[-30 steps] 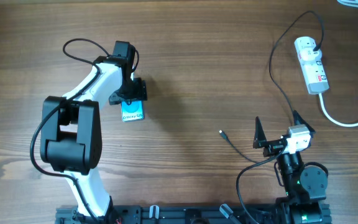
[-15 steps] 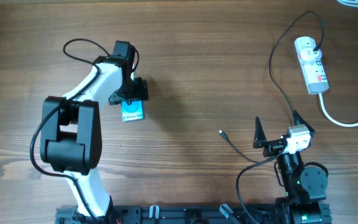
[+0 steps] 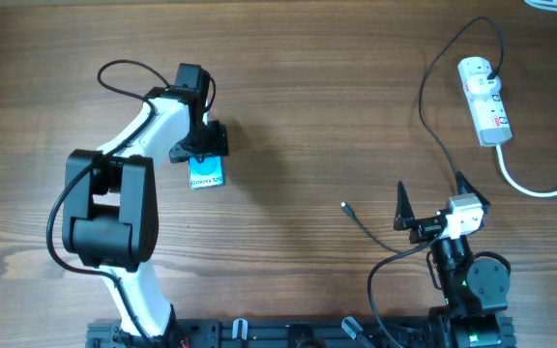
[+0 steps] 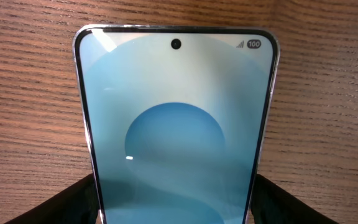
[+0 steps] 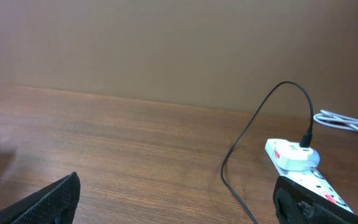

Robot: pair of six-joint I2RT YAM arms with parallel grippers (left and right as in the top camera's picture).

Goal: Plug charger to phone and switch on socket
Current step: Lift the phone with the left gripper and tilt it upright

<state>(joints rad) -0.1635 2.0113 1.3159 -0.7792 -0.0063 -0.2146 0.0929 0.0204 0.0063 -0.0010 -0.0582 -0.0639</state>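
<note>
The phone (image 3: 207,173) lies flat on the wooden table, its teal and pale blue screen up. My left gripper (image 3: 201,147) sits over its far end; in the left wrist view the phone (image 4: 176,124) fills the gap between my two fingers, which touch its silver edges. The white socket (image 3: 483,101) lies at the far right, with the charger plug in its top end. The thin black charger cable (image 3: 424,101) loops down to a connector tip (image 3: 344,205) lying loose on the table. My right gripper (image 3: 433,198) is open and empty, right of the tip.
A thick white cord (image 3: 540,189) curves from the socket toward the right edge. The right wrist view shows the socket (image 5: 294,155), the black cable (image 5: 241,143) and the white cord (image 5: 347,121) ahead of my right gripper (image 5: 176,199). Bare wood lies between phone and tip.
</note>
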